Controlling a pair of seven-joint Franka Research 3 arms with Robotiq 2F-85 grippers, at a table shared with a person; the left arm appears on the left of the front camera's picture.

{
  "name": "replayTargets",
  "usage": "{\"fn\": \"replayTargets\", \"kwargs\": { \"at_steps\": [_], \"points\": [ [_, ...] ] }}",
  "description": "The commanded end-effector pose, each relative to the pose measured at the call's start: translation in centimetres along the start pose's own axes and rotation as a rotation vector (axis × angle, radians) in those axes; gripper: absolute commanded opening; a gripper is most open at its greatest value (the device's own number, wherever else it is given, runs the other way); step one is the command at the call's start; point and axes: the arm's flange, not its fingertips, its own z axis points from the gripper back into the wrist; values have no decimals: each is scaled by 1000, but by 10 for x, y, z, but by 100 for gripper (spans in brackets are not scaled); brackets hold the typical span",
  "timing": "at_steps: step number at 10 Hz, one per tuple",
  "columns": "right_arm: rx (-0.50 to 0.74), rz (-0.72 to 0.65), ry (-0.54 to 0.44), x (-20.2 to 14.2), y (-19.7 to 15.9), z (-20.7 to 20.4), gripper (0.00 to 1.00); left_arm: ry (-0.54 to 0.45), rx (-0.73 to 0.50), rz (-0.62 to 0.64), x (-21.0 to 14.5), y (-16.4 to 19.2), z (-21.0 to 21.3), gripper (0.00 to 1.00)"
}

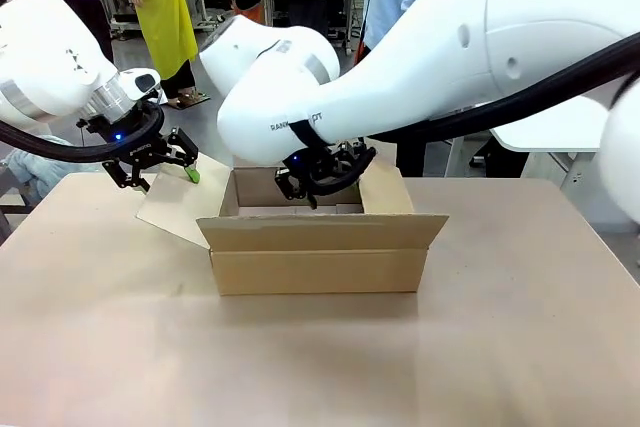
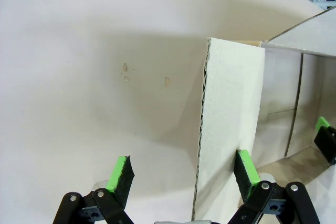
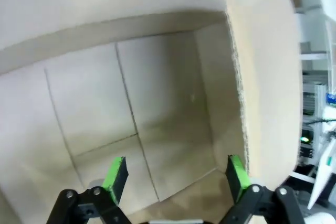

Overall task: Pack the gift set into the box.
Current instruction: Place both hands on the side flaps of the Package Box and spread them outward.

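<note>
The table [image 1: 100, 347] carries the box [image 1: 315, 267] open, nearer its far edge, floor bare. It is probably light, stiff card, best held by a flap edge. The left gripper [image 1: 163, 175] straddles the left flap [image 1: 175, 209], fingers apart. The right gripper [image 1: 318, 179] hangs spread over the opening.

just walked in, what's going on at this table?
Both arms are at the open box. The left gripper is open astride the edge of its left flap; the right gripper, also open, hangs over the opening, looking in. The floor it sees is bare cardboard.
</note>
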Motion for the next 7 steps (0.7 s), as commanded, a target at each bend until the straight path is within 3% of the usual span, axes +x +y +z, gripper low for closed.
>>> {"fn": "replayTargets", "kwargs": {
  "at_steps": [1, 7],
  "points": [
    [-139, -103, 0, 8, -4, 5, 100, -1, 15, 13, -1, -1, 2, 100],
    [-144, -84, -11, 14, -32, 20, 100, -1, 15, 13, -1, -1, 2, 100]
  ]
}}
